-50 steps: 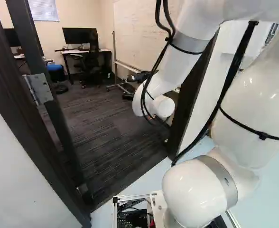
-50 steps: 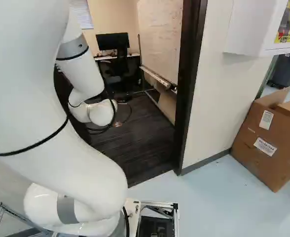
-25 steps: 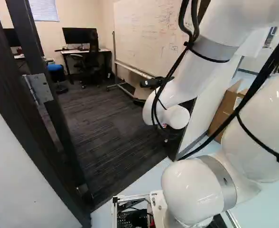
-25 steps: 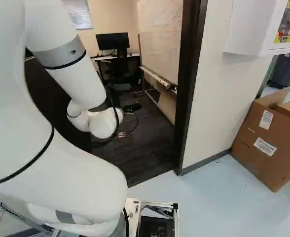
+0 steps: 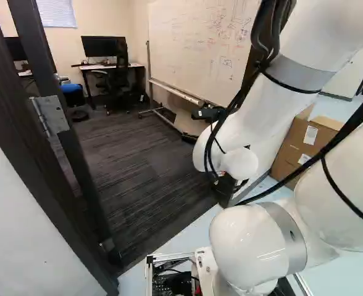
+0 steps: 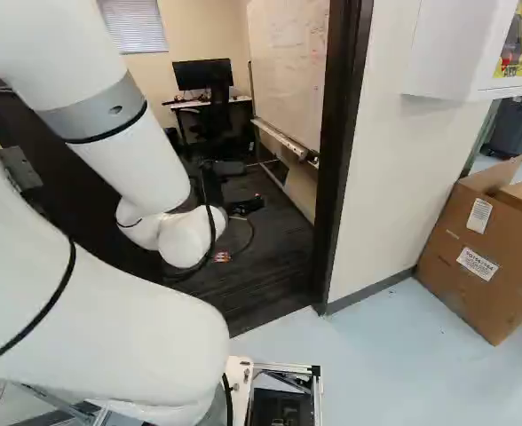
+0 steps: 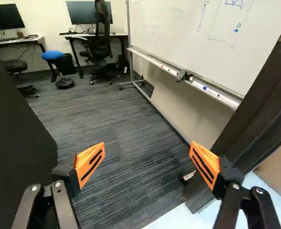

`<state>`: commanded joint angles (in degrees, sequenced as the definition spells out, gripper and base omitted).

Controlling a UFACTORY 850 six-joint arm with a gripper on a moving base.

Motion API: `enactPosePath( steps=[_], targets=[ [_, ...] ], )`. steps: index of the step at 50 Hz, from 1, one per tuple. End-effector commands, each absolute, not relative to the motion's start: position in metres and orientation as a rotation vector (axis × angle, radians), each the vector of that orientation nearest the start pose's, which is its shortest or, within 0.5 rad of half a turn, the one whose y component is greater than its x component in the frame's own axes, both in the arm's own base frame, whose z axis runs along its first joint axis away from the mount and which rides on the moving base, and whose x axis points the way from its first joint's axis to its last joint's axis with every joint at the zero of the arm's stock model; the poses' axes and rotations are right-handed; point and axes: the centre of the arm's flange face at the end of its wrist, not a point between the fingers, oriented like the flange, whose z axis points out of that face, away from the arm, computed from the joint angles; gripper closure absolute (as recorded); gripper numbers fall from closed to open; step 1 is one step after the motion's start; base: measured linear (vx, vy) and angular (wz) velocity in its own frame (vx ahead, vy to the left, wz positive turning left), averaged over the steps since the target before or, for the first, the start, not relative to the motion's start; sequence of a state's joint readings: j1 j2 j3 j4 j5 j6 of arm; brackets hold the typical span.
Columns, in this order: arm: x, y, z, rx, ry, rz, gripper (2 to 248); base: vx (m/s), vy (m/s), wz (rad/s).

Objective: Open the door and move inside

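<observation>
Dark door [image 7: 17, 138] ajar | beside the fingers [image 5: 208, 113], to one side | spread wide, gripping nothing

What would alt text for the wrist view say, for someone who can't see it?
An open, orange-padded gripper points into a carpeted office past a dark door frame. A whiteboard stands along one side; two desks with monitors stand beyond.
</observation>
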<state>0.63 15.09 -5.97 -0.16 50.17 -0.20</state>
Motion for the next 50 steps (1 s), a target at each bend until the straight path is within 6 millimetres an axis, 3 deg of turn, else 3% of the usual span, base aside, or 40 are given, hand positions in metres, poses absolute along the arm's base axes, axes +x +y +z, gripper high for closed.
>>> enactPosePath(
  steps=[50],
  targets=[
    [0.2703,0.0,0.3656,-2.558,0.0,-1.824,3,0.0,0.0,0.0]
  ],
)
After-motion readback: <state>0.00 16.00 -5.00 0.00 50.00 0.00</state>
